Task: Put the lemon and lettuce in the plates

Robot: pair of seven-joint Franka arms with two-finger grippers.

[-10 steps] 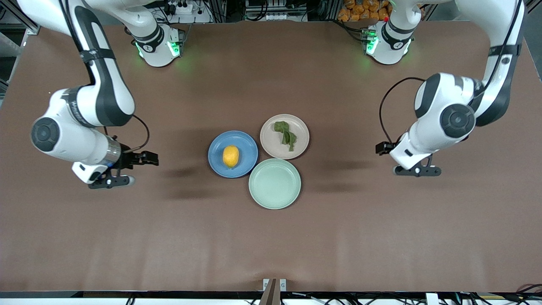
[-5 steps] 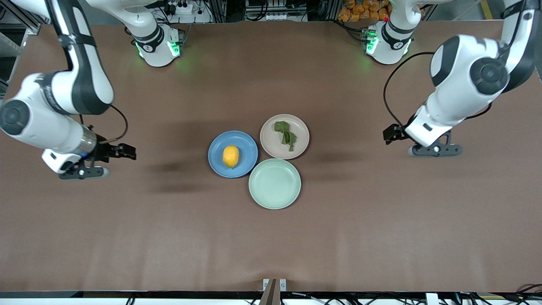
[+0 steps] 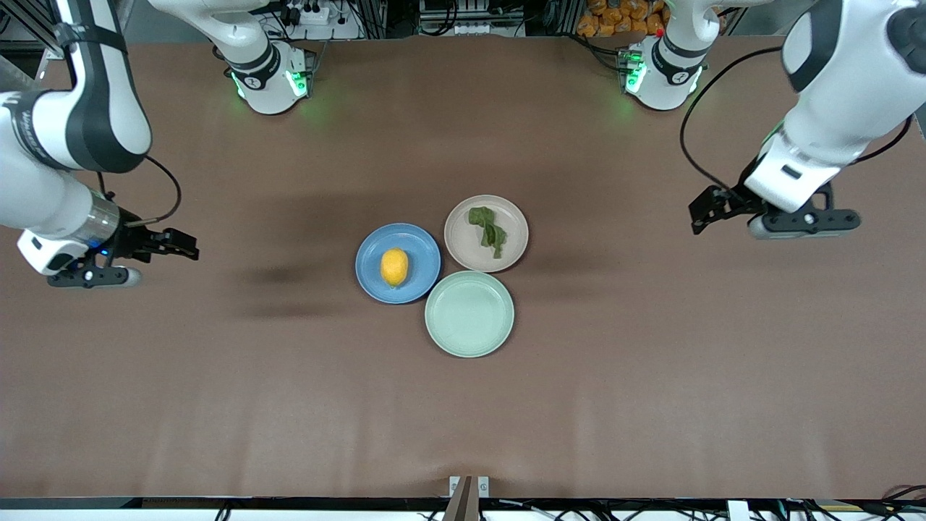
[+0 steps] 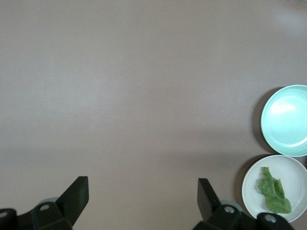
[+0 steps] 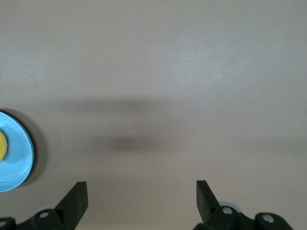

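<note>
Front view: a brown table [image 3: 463, 405] is seen from above, with three round plates clustered at its middle, their rims touching or almost touching. The lemon [image 3: 394, 267] is seen lying in the blue plate [image 3: 416, 242], the plate closest to the right arm's end of the table. The lettuce [image 3: 488, 229], a dark green wrinkled leaf, is seen lying in the beige-pink plate [image 3: 506, 253], the plate farthest from the front camera. A mint-green plate [image 3: 469, 314] is set nearest to the front camera and holds nothing. The right hand [image 3: 108, 260] is held above bare table at the right arm's end, well apart from the plates, with nothing gripped. The left hand [image 3: 785, 217] is held above bare table at the left arm's end, also well apart from the plates, with nothing gripped.

Left wrist view: the two dark fingers of the left hand [image 4: 143, 199] are shown spread wide apart over bare table. The mint-green plate [image 4: 286, 120] and the beige-pink plate [image 4: 292, 170] with the lettuce [image 4: 274, 190] in it are caught at the edge of the picture.

Right wrist view: the fingers of the right hand [image 5: 142, 199] are shown spread wide apart over bare table. Part of the blue plate [image 5: 19, 155] is caught at the edge, with a sliver of the lemon [image 5: 2, 145] in it.
</note>
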